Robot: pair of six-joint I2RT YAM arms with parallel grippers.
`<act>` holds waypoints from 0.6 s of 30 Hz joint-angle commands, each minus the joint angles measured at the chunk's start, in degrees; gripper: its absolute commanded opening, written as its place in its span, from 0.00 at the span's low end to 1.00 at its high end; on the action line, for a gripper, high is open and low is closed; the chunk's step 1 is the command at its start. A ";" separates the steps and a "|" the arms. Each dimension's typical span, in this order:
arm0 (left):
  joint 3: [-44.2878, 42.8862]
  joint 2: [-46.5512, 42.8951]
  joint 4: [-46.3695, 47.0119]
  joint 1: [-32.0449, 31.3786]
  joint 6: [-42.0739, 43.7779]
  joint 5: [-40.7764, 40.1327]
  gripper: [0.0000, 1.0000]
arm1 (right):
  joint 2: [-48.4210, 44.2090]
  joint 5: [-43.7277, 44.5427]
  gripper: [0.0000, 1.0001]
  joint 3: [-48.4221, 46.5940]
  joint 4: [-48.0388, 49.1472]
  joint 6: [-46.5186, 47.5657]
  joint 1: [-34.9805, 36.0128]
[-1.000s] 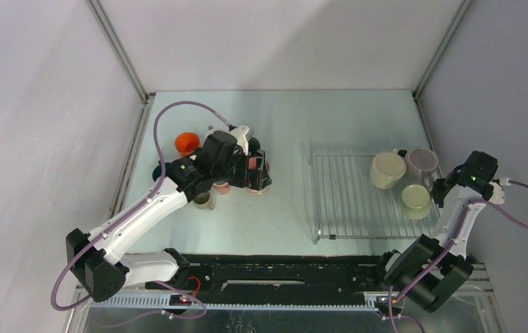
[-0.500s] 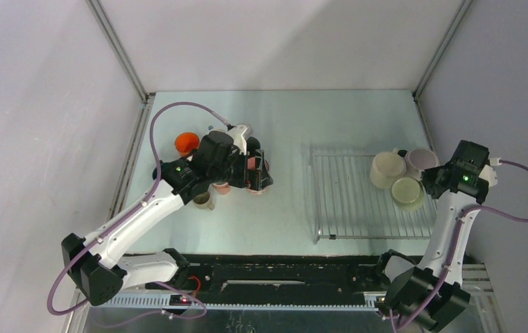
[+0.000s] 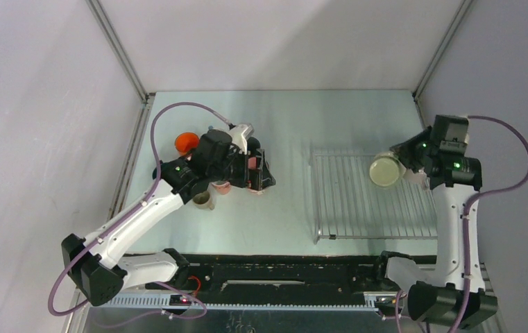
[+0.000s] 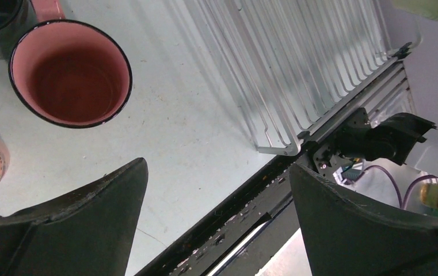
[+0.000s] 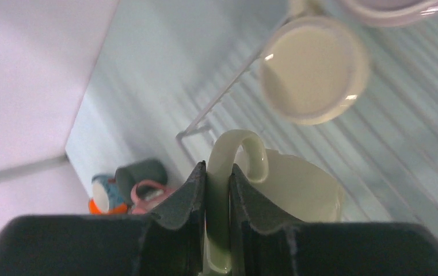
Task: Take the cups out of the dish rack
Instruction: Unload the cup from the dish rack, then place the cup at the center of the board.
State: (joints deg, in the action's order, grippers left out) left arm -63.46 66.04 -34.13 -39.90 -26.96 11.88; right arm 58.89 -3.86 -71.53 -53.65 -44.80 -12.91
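Observation:
My right gripper is shut on the handle of a pale green mug and holds it tilted above the far right part of the wire dish rack. In the right wrist view, a pale yellow mug and a lilac mug stand on the rack below. My left gripper is open and empty beside the mug cluster on the left. A pink mug stands just beyond its fingers.
The cluster on the table's left holds an orange mug, a beige mug, pink mugs and a dark teal mug. The rack's near corner lies by the black front rail. Walls close in on both sides.
My right arm has lifted the pale green mug off the rack and swung it up and to the left over the other two mugs. The left arm has barely moved.

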 commanded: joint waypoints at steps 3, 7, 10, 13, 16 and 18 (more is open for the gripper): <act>-3.60 -0.56 6.39 3.82 -0.66 7.73 1.00 | 3.76 -4.87 0.00 -6.49 6.09 1.16 11.95; -2.44 -0.03 11.50 6.22 -2.12 12.91 1.00 | 7.03 -11.22 0.00 -8.93 9.79 2.20 16.91; -1.31 0.66 16.56 7.51 -3.78 17.19 1.00 | 9.32 -16.60 0.00 -11.20 12.08 2.92 19.56; 0.65 1.34 25.38 9.03 -7.77 22.28 1.00 | 11.50 -21.44 0.00 -13.39 14.02 3.12 21.53; 2.15 1.65 32.93 9.97 -12.66 25.35 1.00 | 13.01 -27.37 0.00 -14.15 17.28 2.27 22.53; 2.49 2.14 37.02 10.02 -15.13 27.08 1.00 | 13.84 -31.79 0.00 -14.16 20.29 0.72 22.95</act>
State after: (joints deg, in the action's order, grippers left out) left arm -63.07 67.81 -11.27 -30.57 -35.07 31.68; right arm 72.47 -23.57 -82.37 -43.20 -42.41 8.97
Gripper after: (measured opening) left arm 0.996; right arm 0.217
